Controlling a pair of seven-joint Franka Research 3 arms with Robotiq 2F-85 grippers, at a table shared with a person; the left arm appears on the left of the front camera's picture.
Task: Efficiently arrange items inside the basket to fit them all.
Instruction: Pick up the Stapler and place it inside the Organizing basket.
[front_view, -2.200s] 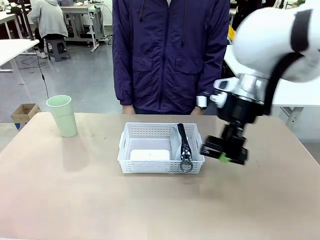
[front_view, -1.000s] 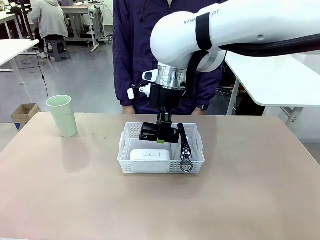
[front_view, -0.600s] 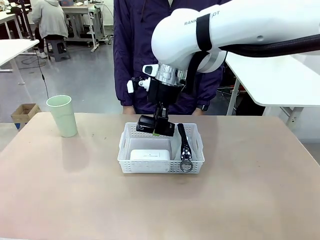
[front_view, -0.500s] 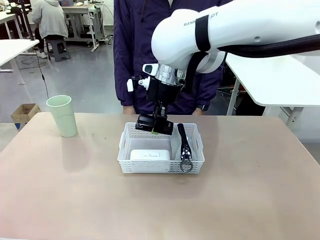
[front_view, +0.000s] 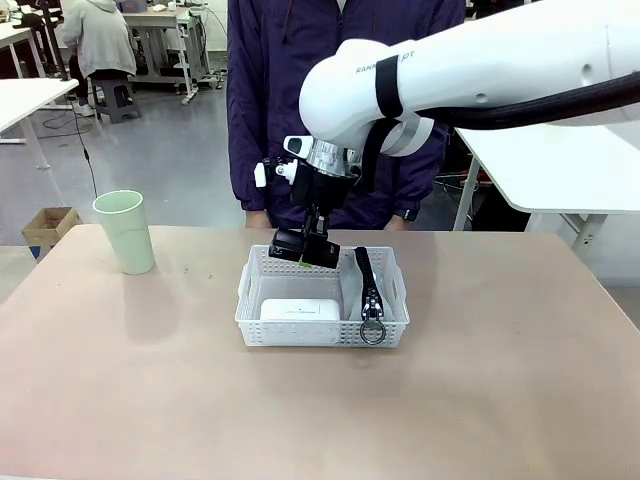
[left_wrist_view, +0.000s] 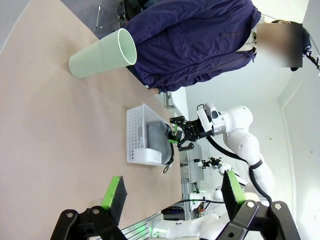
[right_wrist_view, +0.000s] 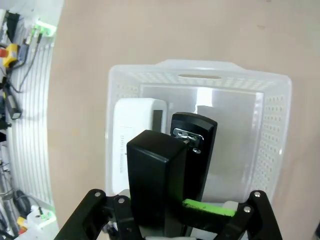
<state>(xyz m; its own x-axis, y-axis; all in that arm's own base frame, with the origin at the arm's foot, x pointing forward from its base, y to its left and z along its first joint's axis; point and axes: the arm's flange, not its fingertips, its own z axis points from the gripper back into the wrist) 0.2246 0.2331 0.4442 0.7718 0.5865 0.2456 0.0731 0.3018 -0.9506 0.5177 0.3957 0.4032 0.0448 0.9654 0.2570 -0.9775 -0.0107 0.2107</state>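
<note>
From across the room, the right gripper (front_view: 305, 256) hangs clenched on the black stapler (front_view: 303, 245), holding it level just above the far rim of the white basket (front_view: 300, 333). That plastic basket has grid-punched walls and a slot handle at each end. Directly below the gripper and a little nearer the robot, the flat white box (front_view: 300, 310) with rounded corners lies on the basket floor. Just beside the gripper on the robot's right, the grey pouch (front_view: 352, 290) stands on edge, its black zipper band uppermost and its metal ring drooping over the near wall. The right wrist camera looks straight down. It shows the stapler's blocky, glossy black body with a glint of metal at its tip, poised over the glossy strip of floor beside the box, and one green pad pressed to it. Well off to the gripper's left, the pale green cup (front_view: 125, 232) stands upright on the tan table (front_view: 300, 420), a smooth tapered tumbler. The left gripper (left_wrist_view: 172, 192) hovers slack, jaws wide apart with nothing between them, and past it a person's (left_wrist_view: 195, 40) navy jacket shows.
</note>
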